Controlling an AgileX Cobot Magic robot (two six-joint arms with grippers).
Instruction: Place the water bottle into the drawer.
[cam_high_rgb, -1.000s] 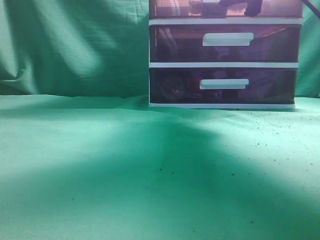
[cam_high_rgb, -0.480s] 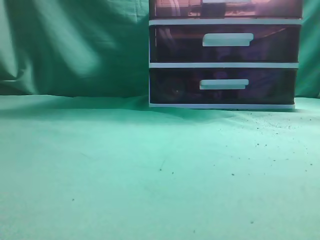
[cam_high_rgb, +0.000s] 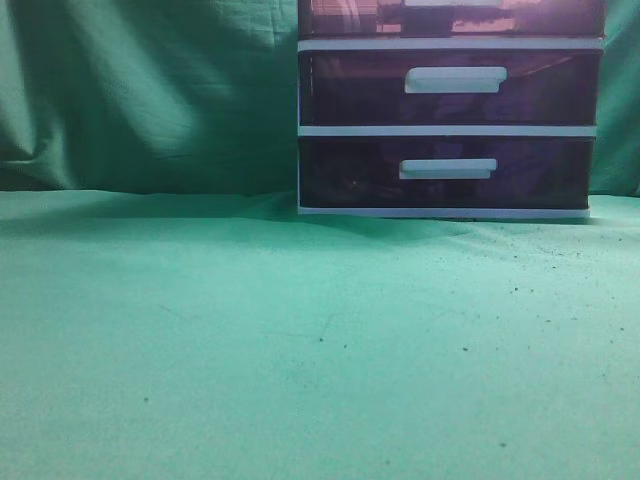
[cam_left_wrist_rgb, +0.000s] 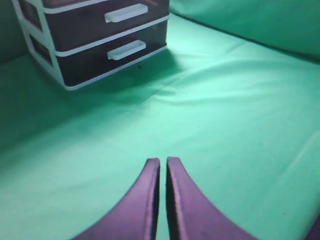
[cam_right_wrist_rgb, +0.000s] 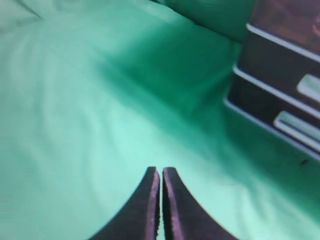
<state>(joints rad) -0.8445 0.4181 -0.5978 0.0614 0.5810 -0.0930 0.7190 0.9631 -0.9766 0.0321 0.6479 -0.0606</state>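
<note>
The white-framed drawer unit (cam_high_rgb: 450, 130) stands at the back right on the green cloth. Its topmost drawer (cam_high_rgb: 540, 18) is cut off by the exterior view's top edge; its reddish-brown front sits flush with the frame, and pale shapes show through it. I cannot make out the water bottle in any view. My left gripper (cam_left_wrist_rgb: 163, 162) is shut and empty above the cloth, with the unit (cam_left_wrist_rgb: 60, 75) far ahead to its left. My right gripper (cam_right_wrist_rgb: 161, 172) is shut and empty above the cloth, with the blurred unit (cam_right_wrist_rgb: 280, 90) to its right. Neither gripper shows in the exterior view.
Two like drawers with white bar handles, the middle one (cam_high_rgb: 455, 78) and the lowest one (cam_high_rgb: 448, 168), sit below the top drawer. Green cloth (cam_high_rgb: 300, 340) covers the table and hangs as a backdrop (cam_high_rgb: 150, 90) behind it.
A dark gripper that was at the top drawer's front a second ago has left the exterior view. The large shadow it cast on the cloth is gone.
</note>
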